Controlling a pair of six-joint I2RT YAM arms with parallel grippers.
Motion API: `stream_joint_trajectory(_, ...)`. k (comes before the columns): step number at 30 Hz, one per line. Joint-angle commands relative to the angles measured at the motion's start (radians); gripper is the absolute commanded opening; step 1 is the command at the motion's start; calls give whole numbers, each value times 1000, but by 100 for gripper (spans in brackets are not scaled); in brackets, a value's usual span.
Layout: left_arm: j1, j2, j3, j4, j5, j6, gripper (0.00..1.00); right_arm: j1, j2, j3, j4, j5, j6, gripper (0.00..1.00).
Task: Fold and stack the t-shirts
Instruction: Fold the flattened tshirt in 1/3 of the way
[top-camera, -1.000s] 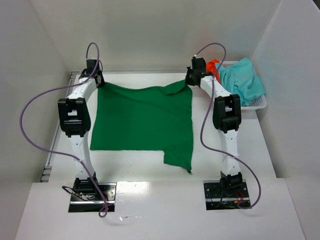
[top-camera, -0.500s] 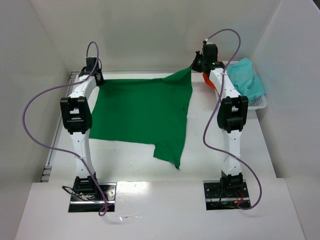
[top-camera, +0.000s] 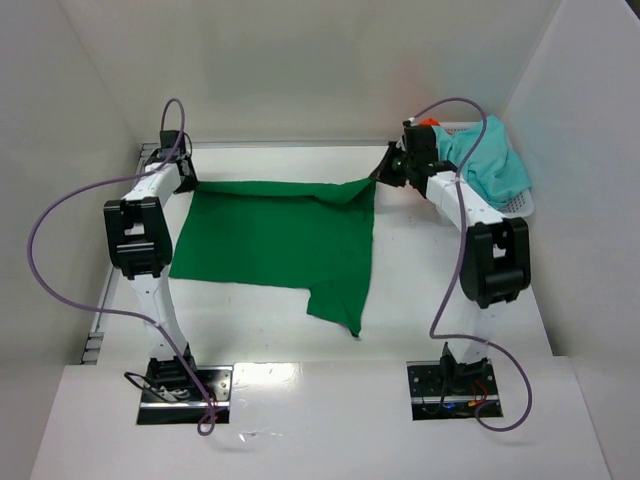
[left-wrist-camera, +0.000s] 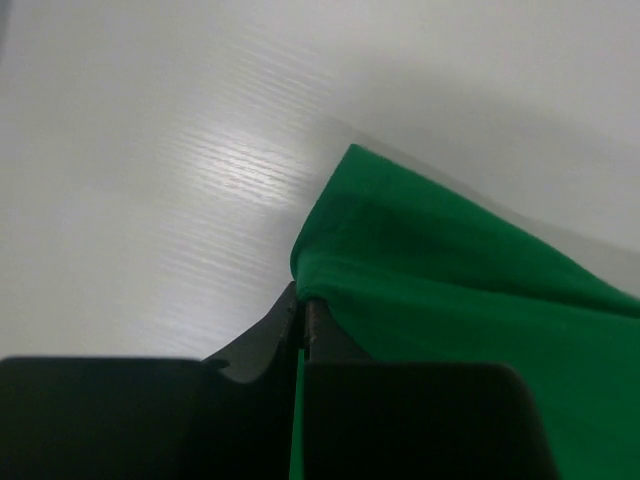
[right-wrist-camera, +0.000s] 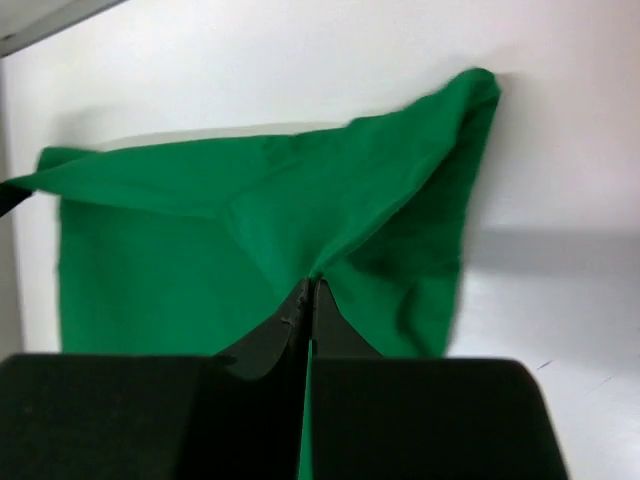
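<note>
Dark green t-shirt (top-camera: 290, 245) pinched at both far corners

It spreads across mid-table; left gripper (top-camera: 186, 178) and right gripper (top-camera: 385, 172) each clamp tight on a far corner. Beyond right, teal t-shirt (top-camera: 490, 160) and orange t-shirt (top-camera: 428, 123) fill the basket (top-camera: 520, 205).

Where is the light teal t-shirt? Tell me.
In the top view, the light teal cloth t-shirt lies heaped in the white plastic mesh basket at the far right corner.
</note>
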Motion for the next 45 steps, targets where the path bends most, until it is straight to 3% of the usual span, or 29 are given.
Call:
stream_joint_trajectory(1, 28, -83, -38, 29, 0, -3, 0, 39, -145, -95, 109, -13, 54, 0)
stream_joint_trajectory(6, 28, -101, -70, 29, 9, -3, 0, 48, -230, -228, 144, -47, 105, 0)
stream_joint_trajectory(15, 28, -91, -99, 38, 9, -3, 0, 48, -240, -360, 92, -50, 114, 0)
stream_joint_trajectory(24, 28, -37, -55, 29, 9, 8, 0, 48, -191, -363, 55, -32, 85, 0)
stream_joint_trajectory(29, 28, -26, -27, 9, 20, 17, 0, 48, -181, -374, 31, -23, 60, 15)
stream_joint_trajectory(35, 28, -15, -18, 0, 31, 17, 2, 48, -181, -374, 11, -16, 51, 12)
stream_joint_trajectory(36, 28, -15, -18, 0, 31, 17, 6, 48, -181, -374, 11, -16, 42, 15)
stream_joint_trajectory(37, 28, -15, -18, 0, 18, 17, 13, 48, -181, -374, 1, -16, 42, 29)
stream_joint_trajectory(38, 28, -15, -18, 0, 18, 17, 31, 48, -181, -365, -8, -16, 42, 40)
stream_joint_trajectory(39, 28, -27, -18, -9, 18, 17, 39, 48, -181, -356, -8, 0, 33, 51)
stream_joint_trajectory(40, 28, -28, -18, -9, 9, 17, 43, 48, -192, -356, -23, 10, 22, 69)
stream_joint_trajectory(42, 28, -51, -18, -9, 0, 17, 56, 48, -204, -327, -37, 10, 13, 74)
stream_joint_trajectory(45, 28, -81, 8, -21, 11, 17, 64, 48, -229, -299, -37, 31, 4, 82)
